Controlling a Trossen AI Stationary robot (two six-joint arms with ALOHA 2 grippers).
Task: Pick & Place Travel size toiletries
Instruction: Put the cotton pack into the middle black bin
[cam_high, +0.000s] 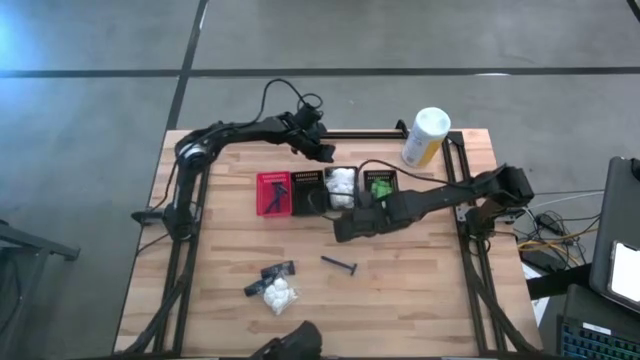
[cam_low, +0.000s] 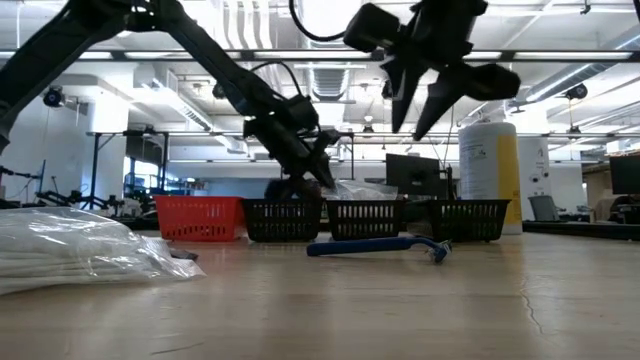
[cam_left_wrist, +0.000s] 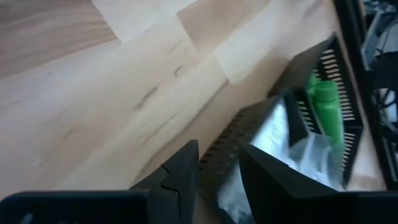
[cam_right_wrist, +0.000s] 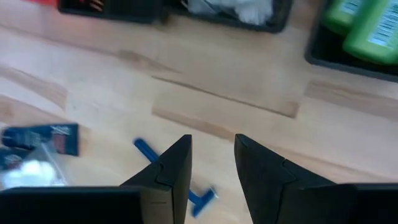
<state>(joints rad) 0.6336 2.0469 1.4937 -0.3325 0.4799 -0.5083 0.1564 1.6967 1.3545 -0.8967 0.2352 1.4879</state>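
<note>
Fingers (cam_right_wrist: 186, 163) parted over blue razor (cam_right_wrist: 174, 180), low view hides baskets' contents

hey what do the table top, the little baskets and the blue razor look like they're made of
Table top: looks like wood, butcher-block style, with visible grain and plank seams, matte.
Baskets: the red basket and the black baskets look like moulded plastic, judging by the slotted mesh walls, though coated metal can't be ruled out.
Razor: probably plastic, with a blue handle of even colour and slight sheen.

razor (cam_high: 340, 265) before baskets (cam_high: 308, 193), bundle (cam_high: 277, 296) seemingly nearer
</note>
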